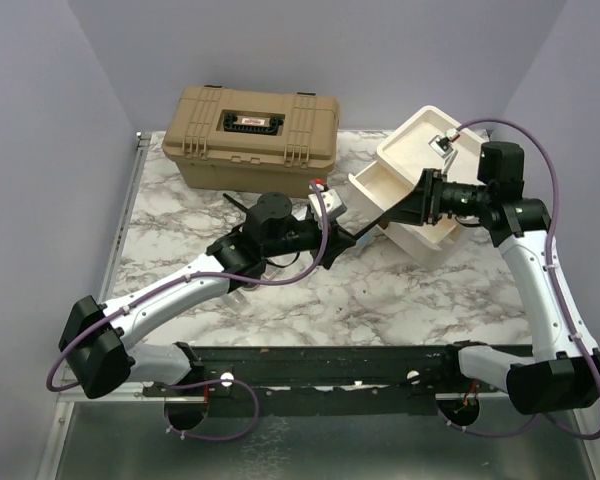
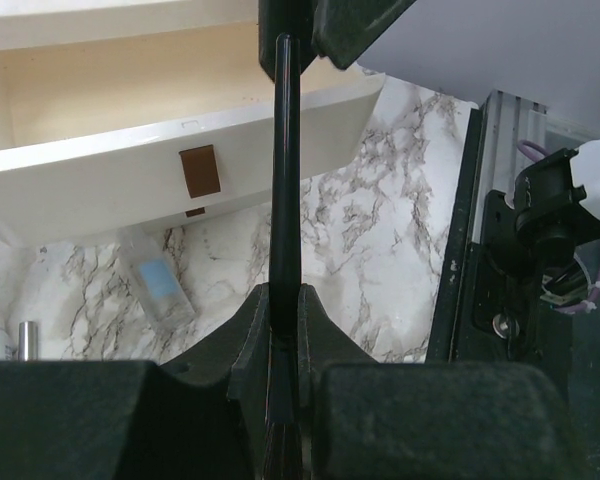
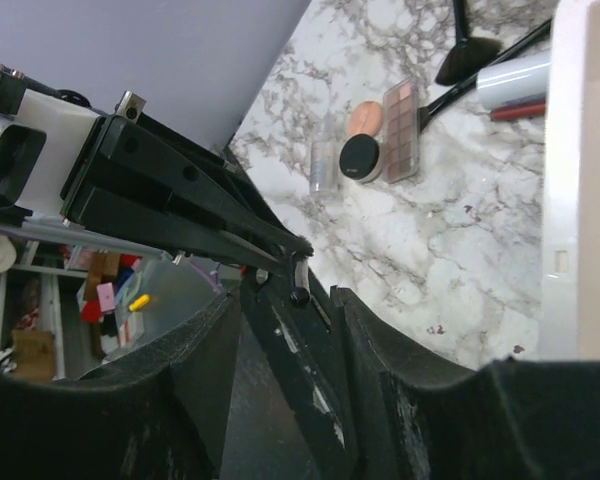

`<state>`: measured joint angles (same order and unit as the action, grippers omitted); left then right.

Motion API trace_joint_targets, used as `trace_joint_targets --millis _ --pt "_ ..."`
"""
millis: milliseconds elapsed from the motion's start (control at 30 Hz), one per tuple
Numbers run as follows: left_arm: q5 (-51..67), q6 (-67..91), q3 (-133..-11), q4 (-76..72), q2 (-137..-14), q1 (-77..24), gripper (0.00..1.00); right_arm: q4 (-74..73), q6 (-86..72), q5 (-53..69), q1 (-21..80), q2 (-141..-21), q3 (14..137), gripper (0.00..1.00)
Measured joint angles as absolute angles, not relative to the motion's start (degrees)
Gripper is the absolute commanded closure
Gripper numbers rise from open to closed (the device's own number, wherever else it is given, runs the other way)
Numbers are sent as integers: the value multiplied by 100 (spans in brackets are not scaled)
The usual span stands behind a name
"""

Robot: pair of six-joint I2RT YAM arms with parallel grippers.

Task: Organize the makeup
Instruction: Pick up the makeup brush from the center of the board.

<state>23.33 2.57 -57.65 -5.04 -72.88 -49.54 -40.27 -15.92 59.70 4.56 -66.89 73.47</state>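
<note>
Left hand (image 2: 280, 310): mine, clamped on brush (image 2: 283, 180).
Right hand (image 3: 290, 320): empty.
Undone: other makeup (image 3: 375, 145) lies loose on table (image 3: 430, 250).

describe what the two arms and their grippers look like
Both the left arm and the right arm have white shell links joined by chunky black joints, with black housings at the base. A purple cable loops along each arm. The left gripper and the right gripper are matte black, each with two straight, tapering fingers.
</note>
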Motion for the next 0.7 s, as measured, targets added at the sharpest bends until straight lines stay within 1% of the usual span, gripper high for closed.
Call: trace_joint_targets --millis 100,233,300,333,367,400,433,467,500,533,600,667,700 --pt "2366 255 -5765 -504 -7288 -4969 97 -3997 -1634 5966 657 -6759 7330 55" --pt "2408 255 -5765 -504 -7288 -4976 97 -3911 -1712 5964 799 -6779 7212 63" --pt "2408 252 -5765 -504 -7288 -4976 97 -3909 -1712 5959 799 -6827 7210 72" --pt "2408 252 -5765 -504 -7288 -4976 97 -3911 -1712 5959 799 -6849 7210 74" --pt "2405 248 -5765 -504 -7288 -4976 97 -3911 -1712 5957 799 -6869 7210 80" --pt "2405 246 -5765 -504 -7288 -4976 97 -3911 -1710 5957 799 -6879 7210 88" --pt "2405 239 -5765 -504 -7288 -4976 97 -3911 -1708 5957 799 -6886 7210 92" --pt "2408 235 -5765 -506 -7288 -4976 97 -3907 -1691 5944 799 -6886 7210 93" --pt "2405 226 -5765 -508 -7286 -4978 97 -3909 -1688 5922 799 -6886 7210 98" --pt "2405 220 -5765 -508 -7282 -4980 96 -3911 -1682 5920 799 -6884 7210 100" --pt "2401 198 -5765 -506 -7279 -4984 91 -3913 -1675 5900 799 -6884 7210 100" --pt "2397 172 -5765 -499 -7277 -4984 75 -3911 -1664 5894 799 -6884 7210 100" --pt "2390 163 -5765 -499 -7275 -4984 69 -3907 -1667 5894 799 -6884 7210 100"
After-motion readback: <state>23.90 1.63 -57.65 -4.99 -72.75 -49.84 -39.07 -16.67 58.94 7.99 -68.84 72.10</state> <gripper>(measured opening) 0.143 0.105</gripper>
